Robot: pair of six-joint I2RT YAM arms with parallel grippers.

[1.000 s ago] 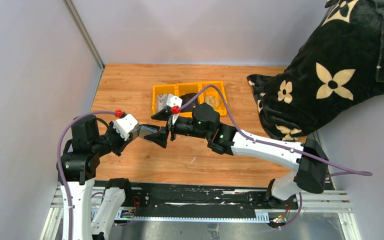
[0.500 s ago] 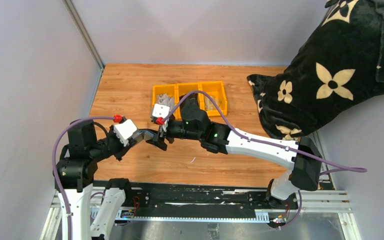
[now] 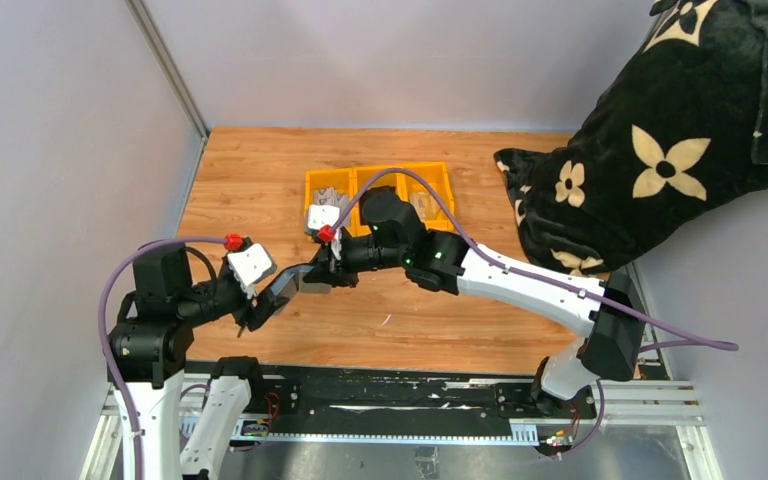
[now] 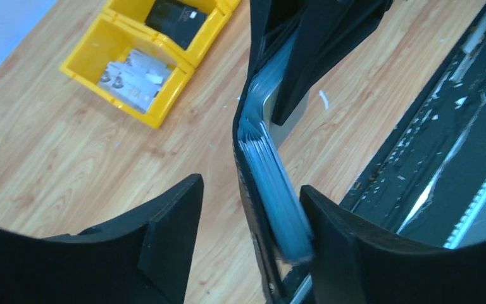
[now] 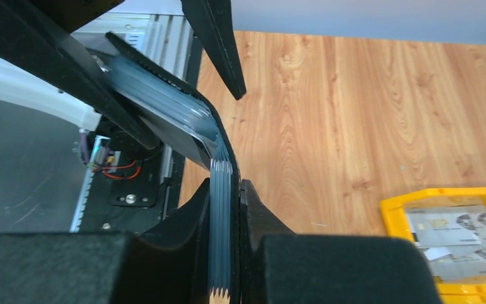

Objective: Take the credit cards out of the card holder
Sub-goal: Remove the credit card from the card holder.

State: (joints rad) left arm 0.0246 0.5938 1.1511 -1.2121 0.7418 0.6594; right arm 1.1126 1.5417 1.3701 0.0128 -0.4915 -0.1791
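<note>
The right gripper [image 5: 226, 190] pinches one leaf of the card holder [image 3: 295, 282] in the air above the wooden surface [image 3: 260, 180]. The left gripper [image 4: 250, 185] stands spread, with the other leaf leaning on one finger. It should close on that leaf, then the right gripper should let go.

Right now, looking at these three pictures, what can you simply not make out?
Black folding card holder: its contents show only as blurred pale edges in both wrist views; number and colours unknown.
Yellow plastic three-compartment tray: the right arm covers much of its middle compartment in the top view; frame edges crop it in both wrist views.
Finer print on the silvery cards in that tray: too small everywhere.
</note>
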